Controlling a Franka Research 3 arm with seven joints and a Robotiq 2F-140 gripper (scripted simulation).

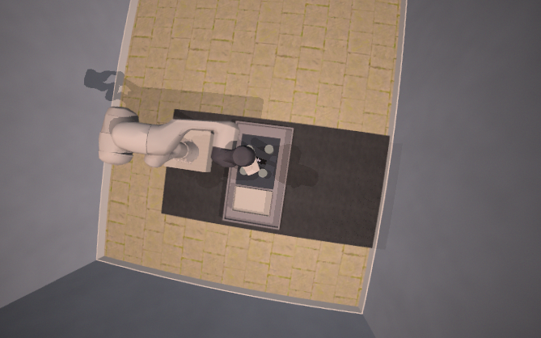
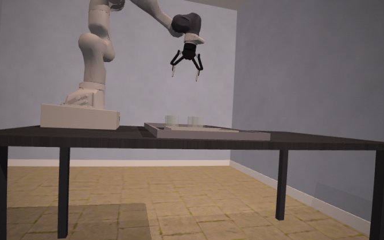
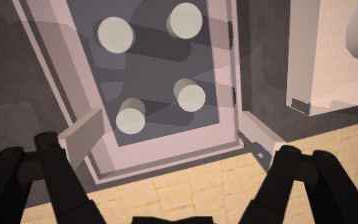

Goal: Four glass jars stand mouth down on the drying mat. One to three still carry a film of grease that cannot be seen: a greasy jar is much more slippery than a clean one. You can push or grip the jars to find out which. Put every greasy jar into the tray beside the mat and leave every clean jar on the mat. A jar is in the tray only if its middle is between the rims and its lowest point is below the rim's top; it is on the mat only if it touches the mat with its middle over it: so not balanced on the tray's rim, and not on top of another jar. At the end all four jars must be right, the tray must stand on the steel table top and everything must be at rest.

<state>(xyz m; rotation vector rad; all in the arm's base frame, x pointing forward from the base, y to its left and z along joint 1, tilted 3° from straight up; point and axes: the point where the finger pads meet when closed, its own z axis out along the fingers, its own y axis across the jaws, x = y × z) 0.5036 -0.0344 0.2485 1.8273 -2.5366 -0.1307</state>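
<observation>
Four pale jars stand mouth down on the dark mat (image 1: 255,183) (image 3: 145,75). The far right jar (image 1: 268,149) (image 3: 130,121) and near right jar (image 1: 262,172) (image 3: 115,35) show whole in the top view. The near left jar (image 1: 243,171) (image 3: 186,20) and far left jar (image 3: 191,98) are partly hidden there by the arm. No film can be seen on any. The cream tray (image 1: 251,201) beside the mat has nothing in it. My gripper (image 2: 185,78) (image 3: 172,122) is wide open and empty, well above the jars, pointing down.
A raised rim surrounds the steel top (image 1: 276,203), which bears mat and tray. The arm's pale base block (image 1: 196,164) (image 2: 77,116) (image 3: 330,75) stands close beside it. The dark table (image 1: 331,188) reaches out on the other side.
</observation>
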